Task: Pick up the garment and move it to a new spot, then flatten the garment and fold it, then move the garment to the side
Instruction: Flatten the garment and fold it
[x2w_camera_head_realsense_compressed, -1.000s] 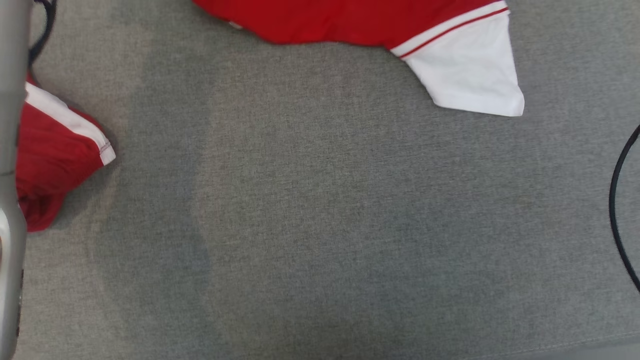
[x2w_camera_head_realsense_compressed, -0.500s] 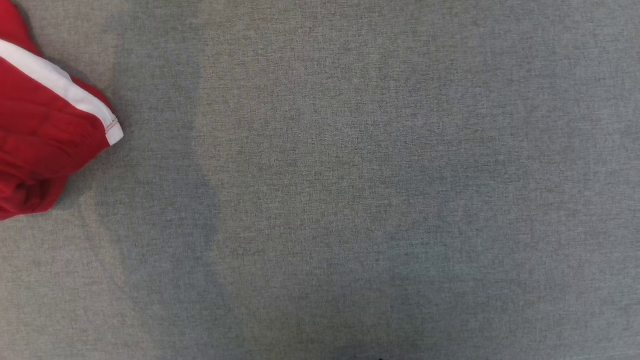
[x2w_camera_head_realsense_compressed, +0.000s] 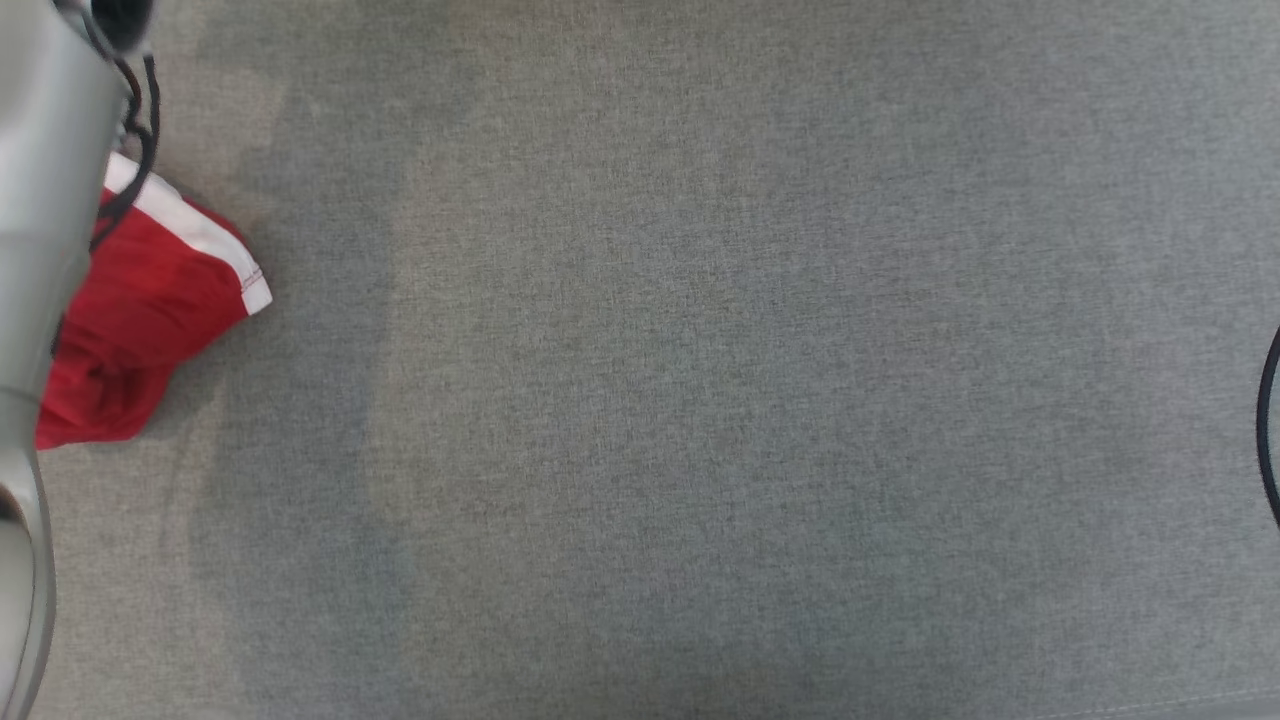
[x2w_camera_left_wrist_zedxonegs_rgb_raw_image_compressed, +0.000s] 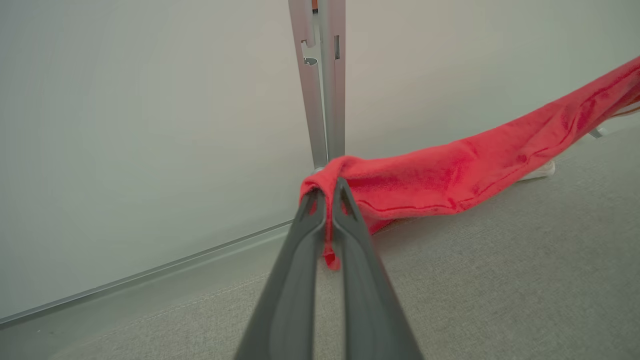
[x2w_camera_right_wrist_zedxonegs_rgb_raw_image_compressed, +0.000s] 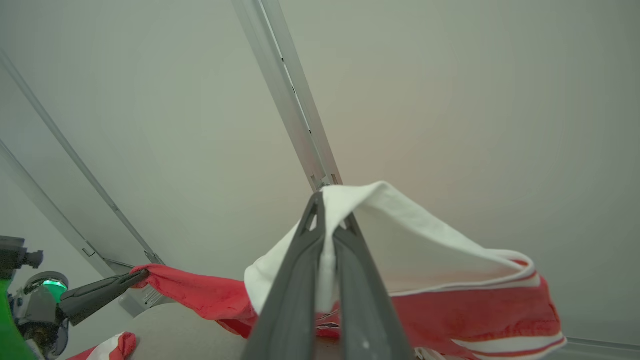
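Observation:
The garment is red with white trim. In the head view a separate bunched red garment (x2w_camera_head_realsense_compressed: 150, 310) with a white band lies at the far left, beside my pale left forearm (x2w_camera_head_realsense_compressed: 40, 200). In the left wrist view my left gripper (x2w_camera_left_wrist_zedxonegs_rgb_raw_image_compressed: 327, 192) is shut on a red fold of the garment (x2w_camera_left_wrist_zedxonegs_rgb_raw_image_compressed: 475, 165), which stretches taut up to the right above the grey surface. In the right wrist view my right gripper (x2w_camera_right_wrist_zedxonegs_rgb_raw_image_compressed: 330, 212) is shut on a white part of the garment (x2w_camera_right_wrist_zedxonegs_rgb_raw_image_compressed: 400, 225), lifted high, with red cloth hanging below. The left gripper (x2w_camera_right_wrist_zedxonegs_rgb_raw_image_compressed: 137, 275) also appears there, pinching the red edge.
A grey fabric surface (x2w_camera_head_realsense_compressed: 700, 400) spans the head view. A pale wall with a metal upright (x2w_camera_left_wrist_zedxonegs_rgb_raw_image_compressed: 325, 90) stands behind the work area. A black cable (x2w_camera_head_realsense_compressed: 1268, 430) curves in at the right edge.
The head camera has shifted. The red and white part of the garment that lay along the top of the head view a second ago is gone from it. The left forearm is back at the left edge.

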